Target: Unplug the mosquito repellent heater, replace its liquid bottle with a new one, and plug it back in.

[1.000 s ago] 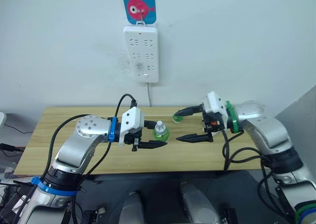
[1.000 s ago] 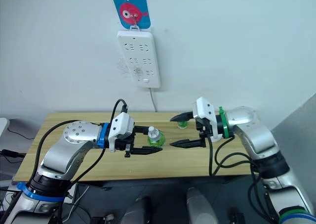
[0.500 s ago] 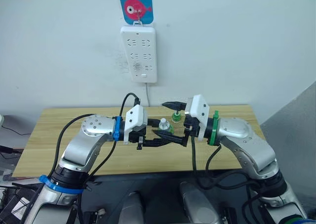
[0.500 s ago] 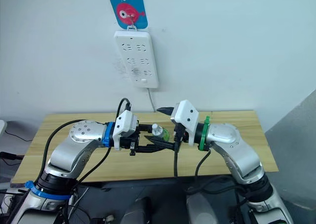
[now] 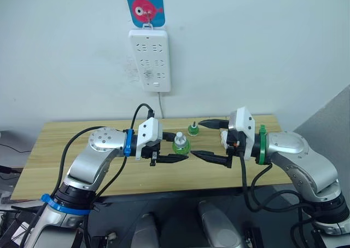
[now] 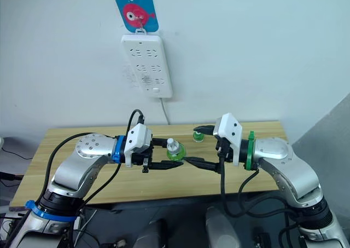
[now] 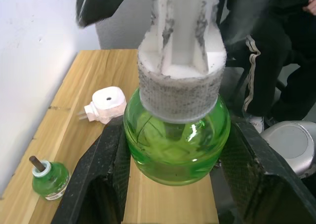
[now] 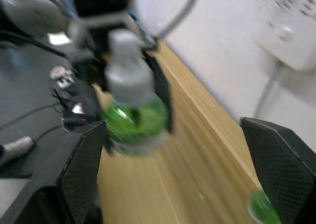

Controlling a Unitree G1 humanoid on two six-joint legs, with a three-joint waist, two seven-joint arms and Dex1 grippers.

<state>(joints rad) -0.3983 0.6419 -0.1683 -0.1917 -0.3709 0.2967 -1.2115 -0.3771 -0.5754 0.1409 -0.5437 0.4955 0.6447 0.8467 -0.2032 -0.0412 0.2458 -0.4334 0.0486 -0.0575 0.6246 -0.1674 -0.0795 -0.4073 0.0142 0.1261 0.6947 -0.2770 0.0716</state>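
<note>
mosquito repellent heater (image 7: 104,104) unplugged, lying on counter (image 5: 65,149) | capped bottle (image 5: 179,144) gripped in left pincer (image 5: 174,152) | right pincer (image 5: 210,138) spread, empty (facing it) | refit, replug pending

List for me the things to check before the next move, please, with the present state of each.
1. Left jaws shut on the capped green bottle: ok.
2. Right jaws open, apart from that bottle: ok.
3. White cap removed from the held bottle: not ok, it is on.
4. Mosquito repellent heater unplugged, lying on the table: ok.
5. Heater's bottle seat empty: ok.
6. Second green bottle, with bare wick, standing apart on the table: ok.
</note>
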